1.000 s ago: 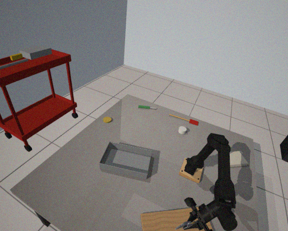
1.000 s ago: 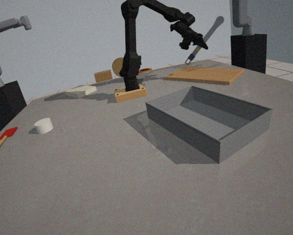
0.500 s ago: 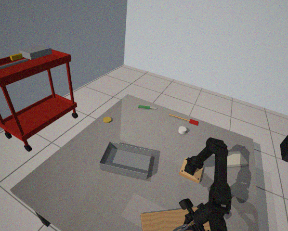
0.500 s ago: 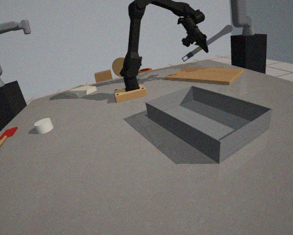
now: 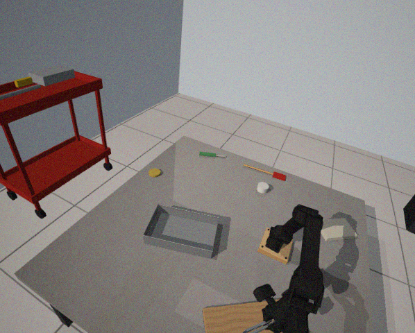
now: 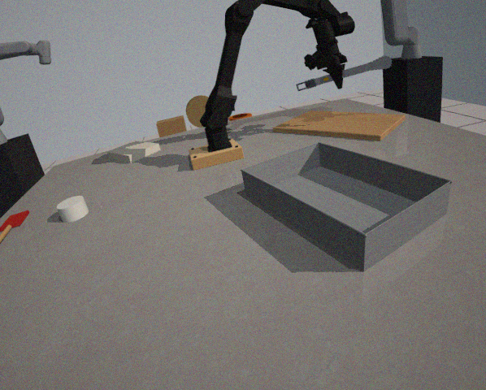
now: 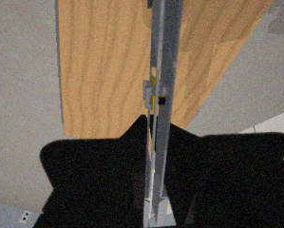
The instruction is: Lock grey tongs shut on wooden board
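Observation:
My gripper [image 6: 339, 80] [image 7: 147, 119] is shut on the grey tongs [image 5: 258, 327] [image 6: 367, 67] [image 7: 170, 47] and holds them in the air above the wooden board [image 5: 229, 318] [image 6: 361, 126] [image 7: 99, 71]. The fingers point down. The tongs run crosswise through them, tilted; in the exterior view the wide rounded end is higher than the end with the small open loop. The two arms lie close together; whether the lock is engaged cannot be told. The roasting tin [image 5: 180, 247] [image 6: 301, 218] holds nothing.
A white round piece [image 5: 262, 187] [image 6: 73, 209], a red-headed spatula [image 5: 279, 175] [image 6: 14, 220], a green-handled tool [image 5: 207, 154] and a yellow disc [image 5: 155, 173] lie on the table. A pale block [image 5: 339, 232] [image 6: 145, 149] lies near the arm's wooden base [image 5: 275, 254] [image 6: 218, 158].

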Robot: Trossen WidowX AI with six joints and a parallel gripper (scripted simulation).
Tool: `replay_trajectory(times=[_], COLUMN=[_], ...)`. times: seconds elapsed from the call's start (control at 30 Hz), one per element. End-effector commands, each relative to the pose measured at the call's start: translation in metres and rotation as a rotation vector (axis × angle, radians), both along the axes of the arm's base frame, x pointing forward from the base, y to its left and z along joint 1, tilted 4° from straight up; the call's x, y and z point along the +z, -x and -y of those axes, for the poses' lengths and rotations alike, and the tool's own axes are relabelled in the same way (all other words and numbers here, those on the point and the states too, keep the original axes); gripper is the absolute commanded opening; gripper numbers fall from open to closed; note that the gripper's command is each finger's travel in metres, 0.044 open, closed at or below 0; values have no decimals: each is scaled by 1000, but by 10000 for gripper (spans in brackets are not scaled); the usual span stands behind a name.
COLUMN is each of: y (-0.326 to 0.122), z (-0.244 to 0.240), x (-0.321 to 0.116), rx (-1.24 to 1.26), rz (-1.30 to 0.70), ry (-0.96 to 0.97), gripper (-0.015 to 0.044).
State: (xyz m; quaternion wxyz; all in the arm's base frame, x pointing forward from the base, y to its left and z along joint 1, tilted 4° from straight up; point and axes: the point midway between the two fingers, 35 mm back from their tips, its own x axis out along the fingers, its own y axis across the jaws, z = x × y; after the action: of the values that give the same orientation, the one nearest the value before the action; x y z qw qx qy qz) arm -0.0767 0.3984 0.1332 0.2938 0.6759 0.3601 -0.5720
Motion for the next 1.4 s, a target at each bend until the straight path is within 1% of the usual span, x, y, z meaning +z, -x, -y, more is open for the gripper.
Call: replay_trajectory(times=[0.0,0.2,0.6,1.37], y=[-1,-2,-2,1], z=[1,5,5,2], x=[7,11,10,-26], rx=[-14,-36,-38,-37], rz=[-75,-157,-164,-163], ry=[57,130,135,136], gripper=[-150,-150,-150,-150])
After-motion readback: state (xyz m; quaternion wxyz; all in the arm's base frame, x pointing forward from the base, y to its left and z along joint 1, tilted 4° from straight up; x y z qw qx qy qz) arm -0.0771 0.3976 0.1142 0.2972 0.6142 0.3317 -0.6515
